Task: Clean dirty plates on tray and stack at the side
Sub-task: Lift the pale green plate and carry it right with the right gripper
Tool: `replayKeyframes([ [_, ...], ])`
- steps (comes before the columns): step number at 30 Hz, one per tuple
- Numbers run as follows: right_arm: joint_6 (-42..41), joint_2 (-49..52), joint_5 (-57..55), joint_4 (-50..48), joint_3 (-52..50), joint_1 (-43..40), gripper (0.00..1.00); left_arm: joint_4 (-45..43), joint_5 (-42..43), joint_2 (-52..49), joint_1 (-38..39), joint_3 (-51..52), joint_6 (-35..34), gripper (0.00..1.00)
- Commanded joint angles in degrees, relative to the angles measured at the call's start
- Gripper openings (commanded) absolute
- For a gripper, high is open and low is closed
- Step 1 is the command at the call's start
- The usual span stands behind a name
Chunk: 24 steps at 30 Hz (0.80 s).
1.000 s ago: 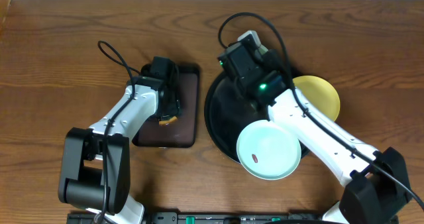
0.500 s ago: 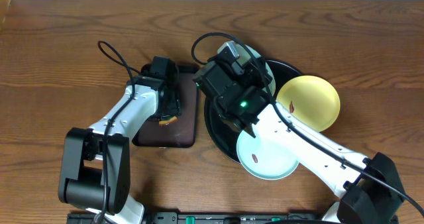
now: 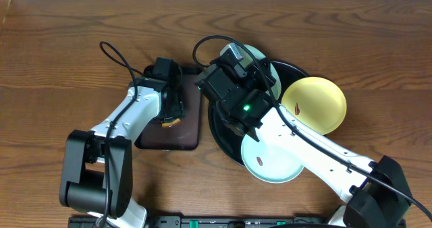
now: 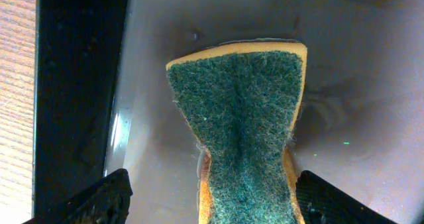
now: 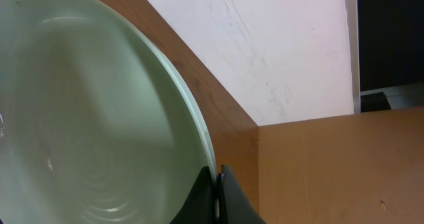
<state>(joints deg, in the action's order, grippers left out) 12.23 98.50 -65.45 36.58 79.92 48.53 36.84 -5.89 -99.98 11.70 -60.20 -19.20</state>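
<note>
Mint-green and glossy, the near plate lay across the front rim of the tray, with a small brown smear in its shallow round well. The tray, black and glassy with a raised edge, also bore the yellow plate, which sat half off its right side and had a like smear by its left lip.

Left of it was the small tray, matt brown and rectangular. Over it the left gripper hung with jaws spread wide on either side of the sponge. The sponge showed a coarse green scouring face on yellow foam, pinched at the waist.

Farthest off, at the back of the tray, the right gripper was clamped tight on the thin rim of the far plate. This plate was mint too, smooth with faint rings, and seemingly raised and tilted.

We judged the step to be presenting the first plate for wiping; no plate was stacked on the worktop. The next move would call for the left gripper to close on the sponge, which should yield softly. The right would need to hold the plate steady, as a slick rim offers little purchase.
</note>
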Motion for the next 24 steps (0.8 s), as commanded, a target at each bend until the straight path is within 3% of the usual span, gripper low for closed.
replayKeyframes([
  [1,0.28,-1.88,-2.27,-0.33,-0.13,0.55,0.01,0.15,0.15,0.07,-0.22,-0.11,0.76,0.80],
  [24,0.24,-1.88,-4.17,-1.05,-0.13,0.55,0.01,0.15,0.15,0.09,-0.22,-0.11,0.76,0.81],
])
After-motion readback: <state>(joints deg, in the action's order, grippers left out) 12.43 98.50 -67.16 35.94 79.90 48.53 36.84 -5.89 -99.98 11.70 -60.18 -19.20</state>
